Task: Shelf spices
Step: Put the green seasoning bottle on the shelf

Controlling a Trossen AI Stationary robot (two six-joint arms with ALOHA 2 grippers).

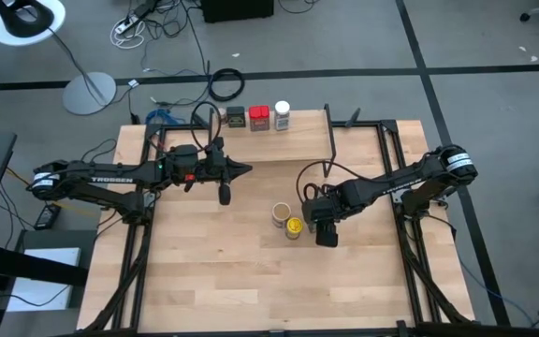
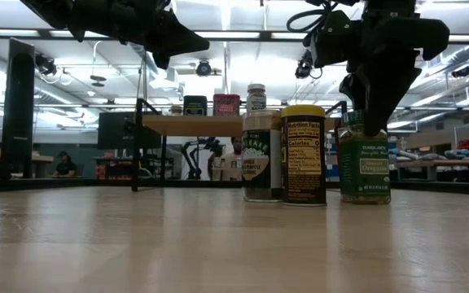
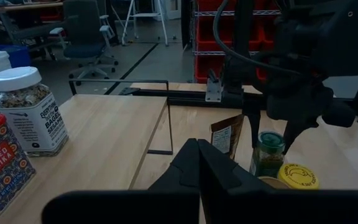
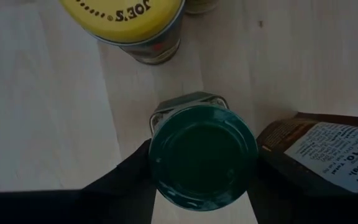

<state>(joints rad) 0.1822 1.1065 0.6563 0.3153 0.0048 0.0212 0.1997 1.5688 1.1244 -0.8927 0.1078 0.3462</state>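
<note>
My right gripper [image 4: 201, 186] points straight down w/ one dark finger each side of the green-lidded glass herb jar [image 4: 202, 155], pinching it just below the lid; the jar stands upright on the table. Just beside it, on the table: 1 yellow-lidded jar w/ a brown label [image 2: 303, 155], 1 tan-capped jar w/ a dark label [image 2: 262, 156] and, in my right wrist view, 1 brown labelled container [image 4: 328, 157] almost touching the green one. That's 4 spices near mid-table. My left gripper [image 3: 197, 168] hangs above the table near the shelf, fingers pressed together, nothing in them. The shelf, a low rack w/ a light wooden top board [image 1: 344, 126] on thin black legs, sits along the far edge of the table. It carries 4 spices in a row at one end: 1 small jar, 1 dark square tin [image 1: 236, 117], 1 red smoked-paprika tin [image 1: 258, 118] and 1 white-lidded clear jar of seasoning [image 1: 282, 115]. Total 8. The large light-wood table [image 1: 213, 281] sits in a black metal frame. Around it: grey floor w/ black tape lines, loose cables, a round-based lamp stand [image 1: 89, 92]. Beyond the table, an office chair [image 3: 89, 37], red storage bins [image 3: 213, 37], ceiling lights.
</note>
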